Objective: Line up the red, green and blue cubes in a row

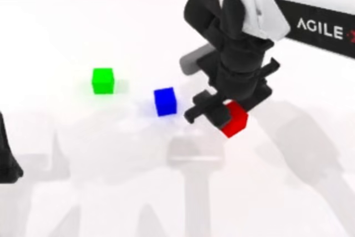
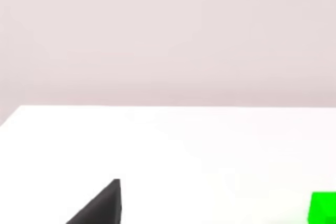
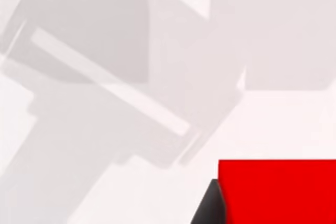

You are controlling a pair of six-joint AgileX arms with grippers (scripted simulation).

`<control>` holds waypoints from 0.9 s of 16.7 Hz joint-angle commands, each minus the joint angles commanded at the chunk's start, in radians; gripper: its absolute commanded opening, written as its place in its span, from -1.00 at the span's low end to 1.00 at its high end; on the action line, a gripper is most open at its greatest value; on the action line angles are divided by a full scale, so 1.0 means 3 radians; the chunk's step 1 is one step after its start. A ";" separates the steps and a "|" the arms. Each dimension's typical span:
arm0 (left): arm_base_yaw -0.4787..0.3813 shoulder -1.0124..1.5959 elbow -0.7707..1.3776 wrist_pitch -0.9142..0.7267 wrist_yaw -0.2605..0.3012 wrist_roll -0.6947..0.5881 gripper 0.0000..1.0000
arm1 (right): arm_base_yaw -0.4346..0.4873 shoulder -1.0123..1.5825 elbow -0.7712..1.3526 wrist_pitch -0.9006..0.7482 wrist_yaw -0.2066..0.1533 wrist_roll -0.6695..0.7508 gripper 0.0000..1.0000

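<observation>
Looking down from the top view, the right gripper (image 1: 222,116) reaches in from the upper right over the white table (image 1: 83,154), its black fingers pinching the red cube (image 1: 237,120), which sits tilted between them a little right of the table's middle. The blue cube (image 1: 165,101) lies just to the left of that gripper, apart from it, and the green cube (image 1: 103,80) lies farther left again and slightly farther back, well apart from the blue one. The left gripper (image 1: 8,156) shows only as a dark shape at the left edge of the table, parked, and whether its jaws are spread or pressed together cannot be told. From the left wrist view, one dark fingertip (image 2: 102,205) juts in at the lower edge over the bare tabletop, with the green cube (image 2: 324,206) cut off at the lower corner and a pale wall beyond the table's far edge. From the right wrist view, the red cube (image 3: 278,190) fills the lower corner, pressed against a dark finger (image 3: 210,205) that touches its side, and grey shadows of the arm fall across the table surface behind it.
</observation>
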 joint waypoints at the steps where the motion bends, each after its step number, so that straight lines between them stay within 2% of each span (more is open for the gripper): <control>1: 0.0000 0.0000 0.0000 0.0000 0.0000 0.0000 1.00 | 0.0090 0.0059 0.0102 -0.0054 0.0008 0.0230 -1.00; 9: 0.0000 0.0000 0.0000 0.0000 0.0000 0.0000 1.00 | 0.0886 0.0516 0.0938 -0.0509 0.0069 0.2476 -1.00; 12: 0.0000 0.0000 0.0000 0.0000 0.0000 0.0000 1.00 | 0.1099 0.0588 0.1153 -0.0600 0.0091 0.3006 -1.00; 15: 0.0000 0.0000 0.0000 0.0000 0.0000 0.0000 1.00 | 0.1192 0.0600 0.1243 -0.0629 0.0103 0.3216 -1.00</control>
